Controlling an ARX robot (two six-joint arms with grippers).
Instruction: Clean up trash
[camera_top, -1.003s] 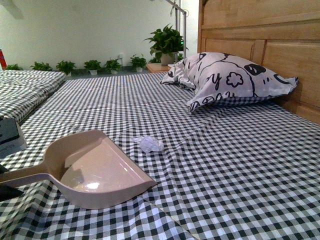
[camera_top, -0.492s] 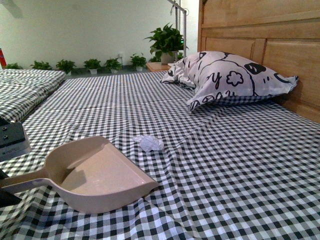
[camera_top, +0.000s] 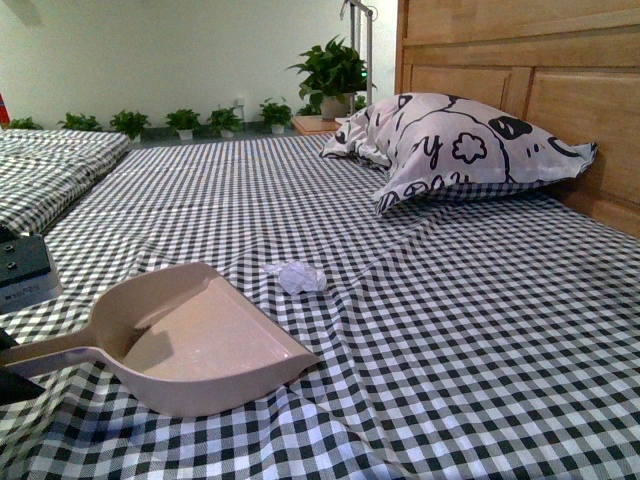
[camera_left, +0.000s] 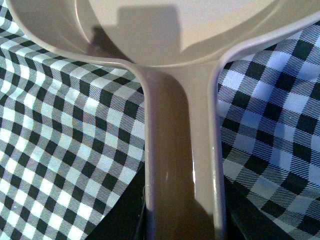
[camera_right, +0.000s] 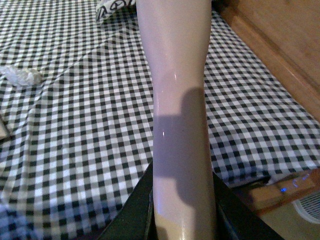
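The trash (camera_top: 296, 276), a small crumpled white wad, lies on the checked bed sheet (camera_top: 450, 330) just beyond the open mouth of the beige dustpan (camera_top: 200, 340). It also shows in the right wrist view (camera_right: 21, 76). My left gripper (camera_left: 182, 227) is shut on the dustpan (camera_left: 180, 150) handle; the pan rests on the sheet, its mouth toward the wad. My right gripper (camera_right: 182, 225) is shut on the beige brush handle (camera_right: 177, 100), held above the bed. The right arm and the brush head are out of the front view.
A black-and-white patterned pillow (camera_top: 460, 150) lies at the far right against the wooden headboard (camera_top: 520, 70). Part of my left gripper shows at the left edge. Potted plants (camera_top: 330, 75) stand beyond the bed. The bed's edge and floor show in the right wrist view (camera_right: 300, 200).
The dustpan has shifted slightly and settled lower on the sheet. The view has tilted a little, so the pillow and wad appear higher. The wad has not moved on the sheet.
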